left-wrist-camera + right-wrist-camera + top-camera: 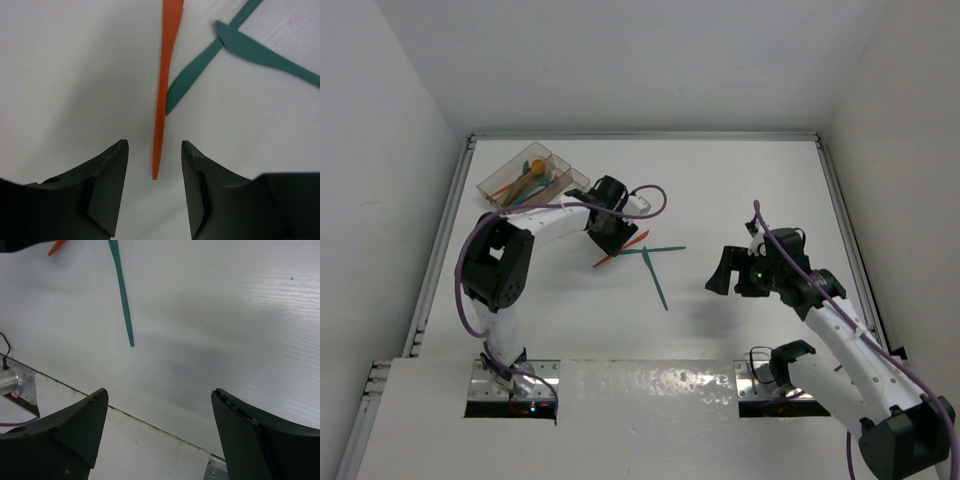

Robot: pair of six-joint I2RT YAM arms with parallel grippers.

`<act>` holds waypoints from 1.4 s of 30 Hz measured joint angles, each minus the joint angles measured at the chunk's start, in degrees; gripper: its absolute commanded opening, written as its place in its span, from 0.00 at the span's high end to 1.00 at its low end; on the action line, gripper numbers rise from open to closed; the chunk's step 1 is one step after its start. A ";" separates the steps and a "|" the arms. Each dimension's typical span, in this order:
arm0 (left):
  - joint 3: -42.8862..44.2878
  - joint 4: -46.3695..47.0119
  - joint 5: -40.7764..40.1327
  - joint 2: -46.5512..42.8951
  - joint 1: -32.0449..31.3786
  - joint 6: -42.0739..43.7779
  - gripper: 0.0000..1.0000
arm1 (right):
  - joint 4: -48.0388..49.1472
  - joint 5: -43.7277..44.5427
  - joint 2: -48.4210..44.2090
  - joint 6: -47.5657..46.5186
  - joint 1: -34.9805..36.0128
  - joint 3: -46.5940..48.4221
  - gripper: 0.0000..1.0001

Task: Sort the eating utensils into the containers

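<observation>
the orange utensil [161, 90] lies flat on the white table [740, 190], and its near end sits between the fingers of my left gripper [154, 150] — a gap shows on each side, so neither finger touches it. the jaws stand moderately apart, astride that thin end, holding nothing. just beside the orange shaft ends a teal utensil [192, 80], which runs off at a slant and is crossed near its far part by a teal knife [270, 55]; from above the two teal pieces form a cross just right of my left gripper. the clear tray [500, 180] sits at the far left of the table, behind my left arm, with an orange spoon [534, 168] and some teal pieces in its compartments. my right gripper [735, 272] hangs above bare table well right of the teal cross — jaws spread wide, nothing between them; its wrist view catches only the tapered end of one teal piece and the tip of an orange one.
</observation>
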 measured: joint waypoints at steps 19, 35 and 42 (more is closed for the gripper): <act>-0.70 -0.44 -2.93 4.57 -0.81 -1.84 0.89 | 0.15 -0.39 -0.28 0.37 0.00 -0.85 0.17; -0.70 0.15 -12.94 -0.52 0.07 -0.63 1.00 | 0.11 -0.63 -0.15 -0.79 0.00 -0.85 0.16; 5.16 2.56 -16.87 -4.85 8.85 4.63 1.00 | 0.09 -1.40 0.31 -1.84 0.00 -0.83 0.16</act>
